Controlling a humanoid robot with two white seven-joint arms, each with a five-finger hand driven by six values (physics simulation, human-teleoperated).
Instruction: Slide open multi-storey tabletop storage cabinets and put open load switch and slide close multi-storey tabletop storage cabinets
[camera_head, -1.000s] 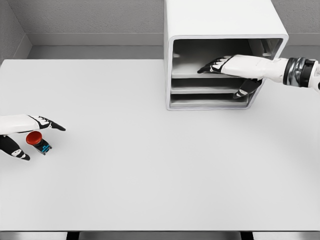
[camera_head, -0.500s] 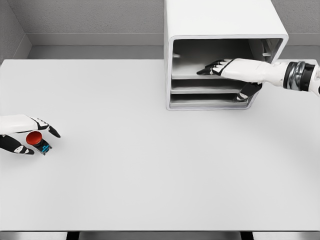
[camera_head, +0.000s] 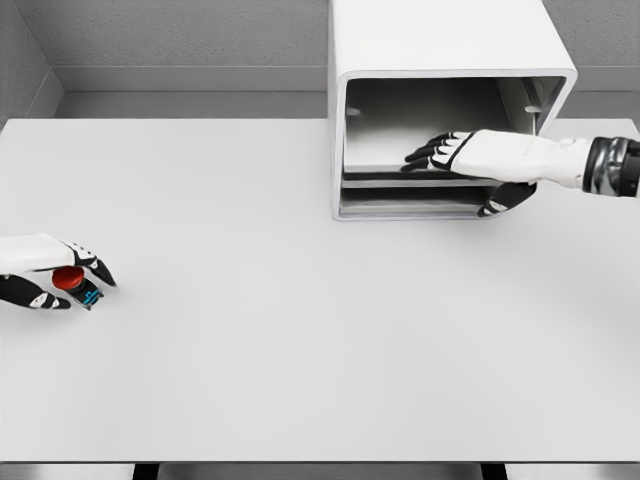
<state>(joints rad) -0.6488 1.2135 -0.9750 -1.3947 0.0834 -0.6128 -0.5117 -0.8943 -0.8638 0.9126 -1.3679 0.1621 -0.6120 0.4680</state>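
Left hand (camera_head: 45, 272) grips switch (camera_head: 76, 283) on white table (camera_head: 300, 330), grey walls behind.

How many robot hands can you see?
2. The left hand is at the table's left edge, fingers closing around the red-knobbed switch. The right hand reaches into the white cabinet at the back right, resting on a shelf.

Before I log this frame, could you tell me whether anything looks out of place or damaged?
Nothing stands out. The cabinet stands upright on the table, the right hand on its shelf, and the left hand closes around the red-capped switch.
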